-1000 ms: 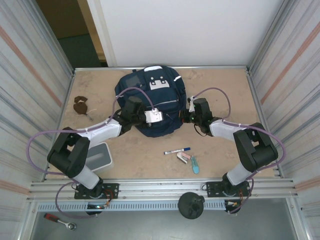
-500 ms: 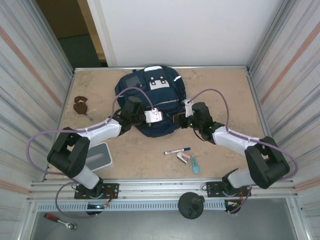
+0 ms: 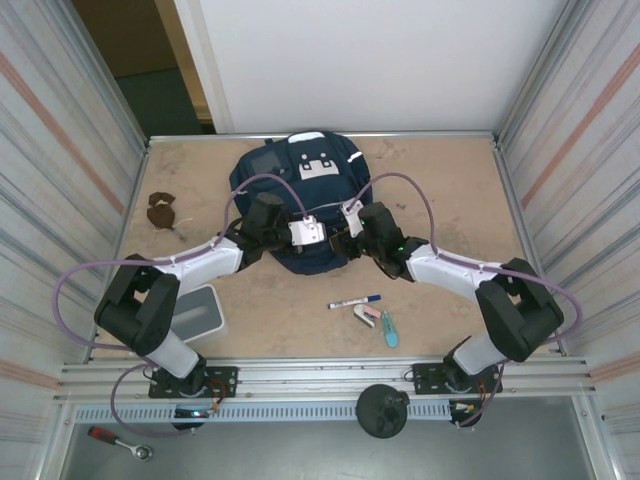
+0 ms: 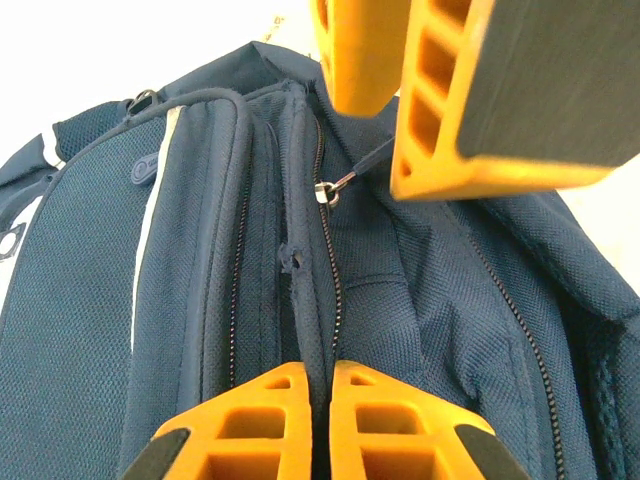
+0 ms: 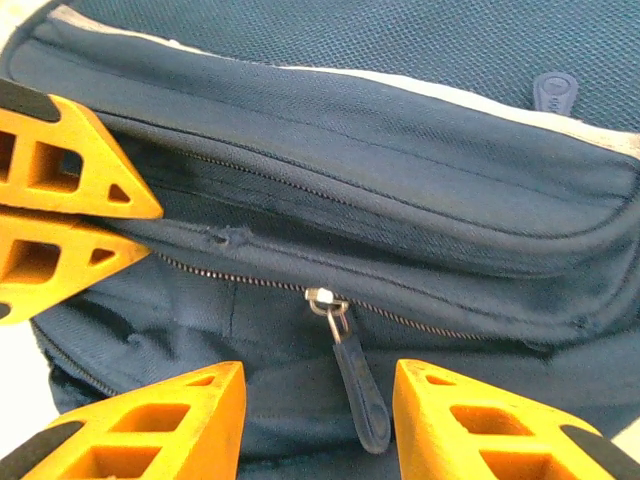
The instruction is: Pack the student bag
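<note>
Top external view first: the student bag [image 3: 330, 185] lies flat toward the far middle of the table [image 3: 450, 200], top end away from the arms, and both arms reach in to meet at its near edge; a marker pen [image 3: 355, 301] and a couple of small pastel items wait on the bare surface nearer the bases, well apart from the bag.

Over to the left wrist view: the left gripper [image 4: 318, 372] is clamped tight, its two orange fingers pressed together on a ridge of navy fabric right beside the zip track; by my reading that pinch is there to anchor the cloth so the zip has something to pull against.

Now the right wrist view, and here's the business end: the right gripper [image 5: 318, 375] stands partly open with nothing in it, one finger either side of the zipper pull [image 5: 357, 395], which dangles from its silver slider [image 5: 322, 298]; it looks lined up to close on that tab (no contact with it that I can make out).

As for the bag itself: dark navy woven cloth with a mesh-textured panel; a pale trim stripe [image 5: 400, 85] running along the upper seam; a small rubbery logo tab [image 5: 555, 92]; the zip teeth in view are closed, so the compartment is not yet open; the fabric sags and puckers a little near the pinch, soft and floppy by the look of it.
</note>
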